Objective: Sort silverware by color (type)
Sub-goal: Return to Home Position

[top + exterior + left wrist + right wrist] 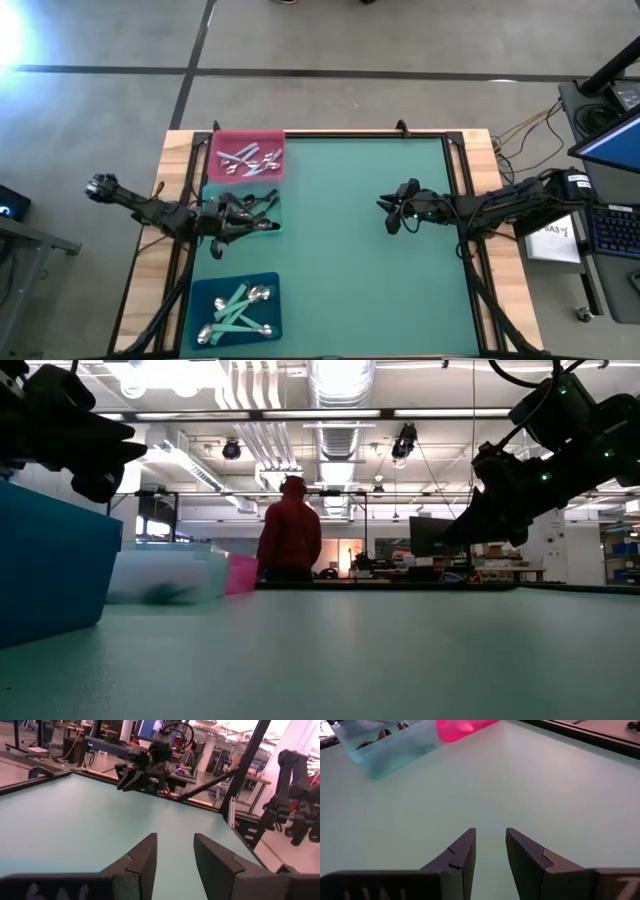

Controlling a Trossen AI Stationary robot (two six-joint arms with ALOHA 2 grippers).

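Observation:
Three trays stand in a row along the table's left side. The pink tray (247, 157), farthest back, holds pale-handled silverware (250, 158). The green tray (243, 212) in the middle holds black-handled pieces (250, 205). The blue tray (236, 309), nearest, holds mint-handled spoons (238, 306). My left gripper (175, 836) hovers partly open over the green tray (268, 216), pointing level toward the table's right, with nothing between its fingers. My right gripper (491, 831) stands partly open and empty above the bare mat at the table's right (392, 211), pointing toward the trays.
The green mat (360, 260) between the trays and my right gripper is bare. A wooden frame with black rails (465, 170) borders the table. In the low view a person in a red hooded top (290, 532) stands in the room beyond the far edge.

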